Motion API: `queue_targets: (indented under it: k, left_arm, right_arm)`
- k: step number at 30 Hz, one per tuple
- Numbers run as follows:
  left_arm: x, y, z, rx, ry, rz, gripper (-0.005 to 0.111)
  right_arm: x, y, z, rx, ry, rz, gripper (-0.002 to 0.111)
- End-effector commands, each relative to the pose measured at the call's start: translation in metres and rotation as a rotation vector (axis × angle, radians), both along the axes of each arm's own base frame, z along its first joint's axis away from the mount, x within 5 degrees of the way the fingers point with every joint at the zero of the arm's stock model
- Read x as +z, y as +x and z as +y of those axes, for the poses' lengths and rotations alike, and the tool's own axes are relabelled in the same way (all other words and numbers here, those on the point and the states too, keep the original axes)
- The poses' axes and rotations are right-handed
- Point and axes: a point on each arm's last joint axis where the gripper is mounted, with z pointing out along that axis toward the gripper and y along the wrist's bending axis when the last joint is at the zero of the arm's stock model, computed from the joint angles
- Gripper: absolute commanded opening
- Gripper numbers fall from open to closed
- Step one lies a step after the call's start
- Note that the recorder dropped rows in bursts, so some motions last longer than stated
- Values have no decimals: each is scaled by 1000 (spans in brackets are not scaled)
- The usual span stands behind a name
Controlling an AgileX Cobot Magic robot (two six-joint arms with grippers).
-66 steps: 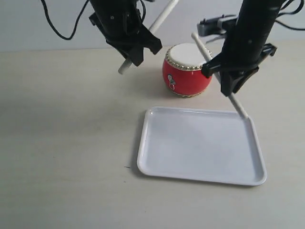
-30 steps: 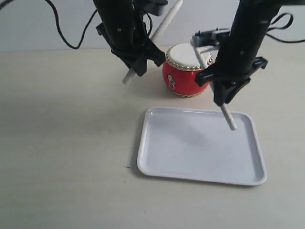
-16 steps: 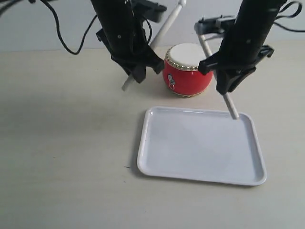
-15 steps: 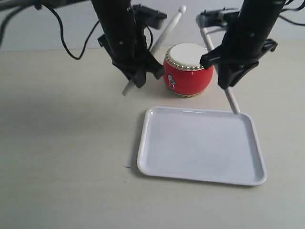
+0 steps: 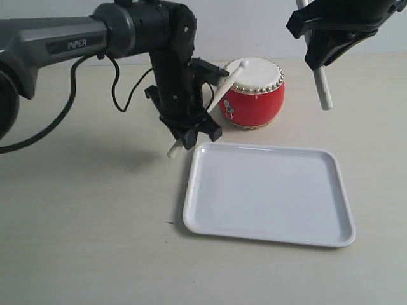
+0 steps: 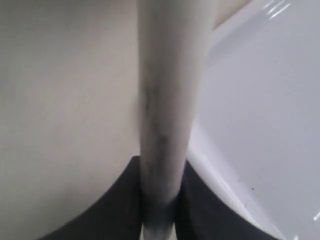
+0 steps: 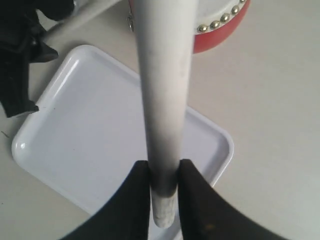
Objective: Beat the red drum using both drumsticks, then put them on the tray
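One slim pale wooden drumstick [image 5: 222, 89] slants in my clenched left gripper [image 5: 196, 130] from the squat red drum [image 5: 254, 101] down to just beside the corner of the flat white plastic tray [image 5: 267, 190], making this the nearer arm, while my right gripper [image 5: 321, 54] clamps the other drumstick [image 5: 324, 89] near-upright, high and well apart from it.

The place reads as a robotics lab test station. Two black jointed arms work over a plain pale bench [image 5: 76, 222] in front of a bare light wall [image 5: 254, 25]. The left arm [image 5: 57, 39] is stamped "PiPER", and the right arm [image 5: 340, 22] reaches in from above. Loose black cables [image 5: 115, 95] trail from them. The props set out are a red drum [image 5: 254, 101] and a white tray [image 5: 267, 190].
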Motion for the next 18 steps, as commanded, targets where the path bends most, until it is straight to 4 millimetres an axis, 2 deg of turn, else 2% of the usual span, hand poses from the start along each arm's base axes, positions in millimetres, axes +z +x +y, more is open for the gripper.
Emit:
queue_targets:
  k: [1, 6, 9, 11, 13, 15, 18]
  left_arm:
    - [62, -6, 2, 11, -74, -103, 0]
    - [110, -16, 10, 15, -137, -184, 0]
    - [127, -20, 13, 15, -159, -213, 0]
    - [130, -21, 14, 15, -163, -218, 0]
    - [129, -21, 13, 15, -161, -216, 0]
    - [120, -19, 12, 15, -150, -202, 0]
    - [92, -13, 7, 13, -111, -150, 0]
  right_arm:
    - [-40, 21, 7, 0, -9, 98, 0]
    - [-110, 43, 15, -5, -46, 261, 0]
    - [-153, 49, 17, -6, -79, 360, 0]
    - [-171, 51, 16, -2, -109, 401, 0]
    - [-174, 51, 14, 5, -130, 404, 0]
    - [-166, 51, 14, 5, -126, 384, 0]
    - [-136, 46, 14, 3, -95, 328, 0]
